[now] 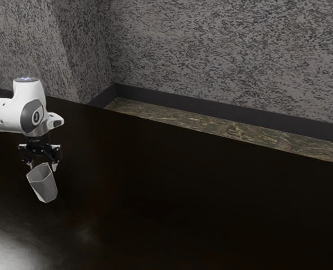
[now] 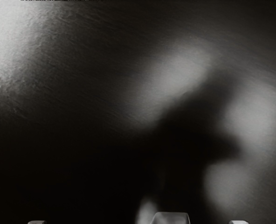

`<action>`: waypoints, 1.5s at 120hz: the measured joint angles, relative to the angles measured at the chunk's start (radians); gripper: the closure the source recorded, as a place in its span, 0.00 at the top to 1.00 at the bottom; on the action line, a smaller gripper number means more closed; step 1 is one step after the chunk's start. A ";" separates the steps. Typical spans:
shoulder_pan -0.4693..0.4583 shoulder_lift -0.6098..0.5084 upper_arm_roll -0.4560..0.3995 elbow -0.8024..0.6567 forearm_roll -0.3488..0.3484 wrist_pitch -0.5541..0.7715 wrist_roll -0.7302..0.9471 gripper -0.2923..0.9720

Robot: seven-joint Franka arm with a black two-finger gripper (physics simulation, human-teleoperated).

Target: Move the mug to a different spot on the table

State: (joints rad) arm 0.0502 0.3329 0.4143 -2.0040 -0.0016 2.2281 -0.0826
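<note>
Over the dark table (image 1: pixel 183 185), tilted mug (image 1: pixel 43 183) in the tool (image 1: pixel 41 165), shadow (image 2: pixel 189 140) beneath

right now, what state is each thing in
gripper: shut on the mug's rim, above the table near the exterior view's left
mug: held, hanging under the gripper, tilted, looks to be off the table
table: dark glossy top, a blurred shadow falls on it below the hand
</note>
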 joint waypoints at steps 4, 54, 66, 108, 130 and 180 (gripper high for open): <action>0.004 0.005 -0.001 0.000 -0.007 0.008 -0.002 0.59; 0.017 0.025 -0.016 -0.018 -0.056 0.070 -0.012 0.42; 0.017 0.022 -0.016 -0.028 -0.058 0.073 -0.013 0.38; 0.017 -0.006 -0.017 -0.066 -0.064 0.075 -0.026 0.31; 0.016 -0.069 -0.017 -0.120 -0.204 0.073 -0.027 0.26; -0.126 -0.128 -0.016 -0.214 -0.483 0.078 -0.032 0.25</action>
State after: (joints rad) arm -0.0758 0.2048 0.3986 -2.2180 -0.4847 2.3061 -0.1150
